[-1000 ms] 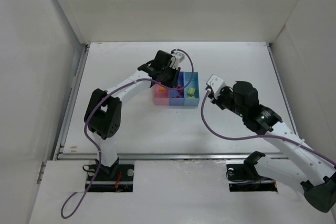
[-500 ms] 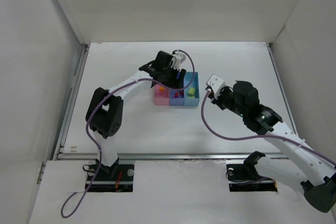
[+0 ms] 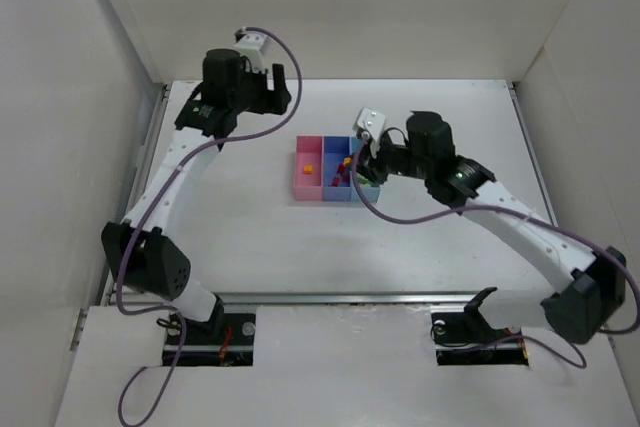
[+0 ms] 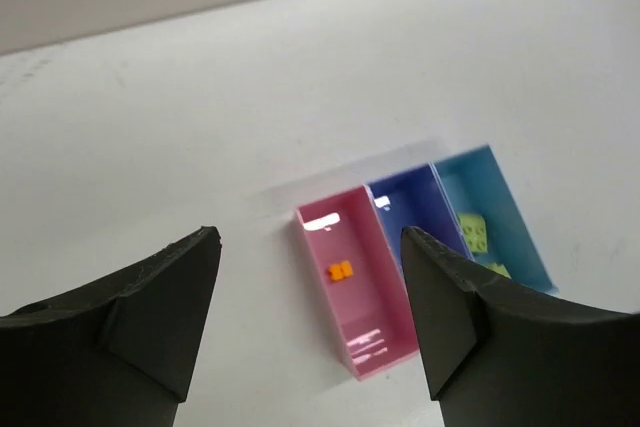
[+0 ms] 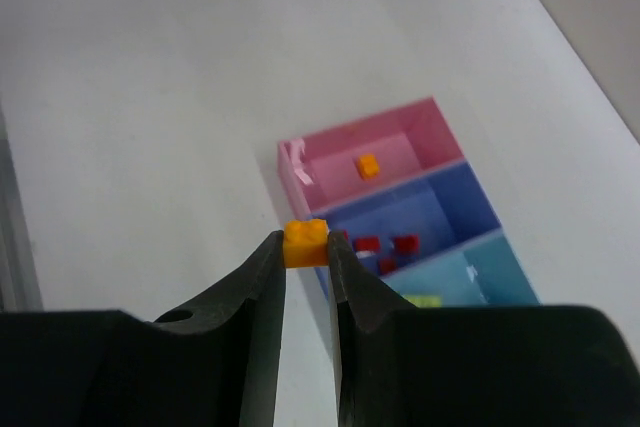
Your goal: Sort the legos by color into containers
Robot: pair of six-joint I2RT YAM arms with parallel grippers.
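Right gripper (image 5: 306, 257) pinching an orange brick (image 5: 305, 240) at its fingertips, pink bin (image 5: 410, 147) just beyond them, left gripper (image 4: 310, 242) spread wide, empty, bin far below.

Pink bin (image 5: 415, 147) is holding an orange lego (image 5: 368, 165), blue bin (image 5: 450, 202) red legos (image 5: 404, 243), light-blue bin (image 5: 492, 269) a yellow-green lego (image 5: 424, 300); right gripper (image 5: 306, 249) is pinching a second orange lego (image 5: 305, 240).

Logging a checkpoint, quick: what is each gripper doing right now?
Left gripper: open, holding nothing.
Right gripper: closed on an orange lego.
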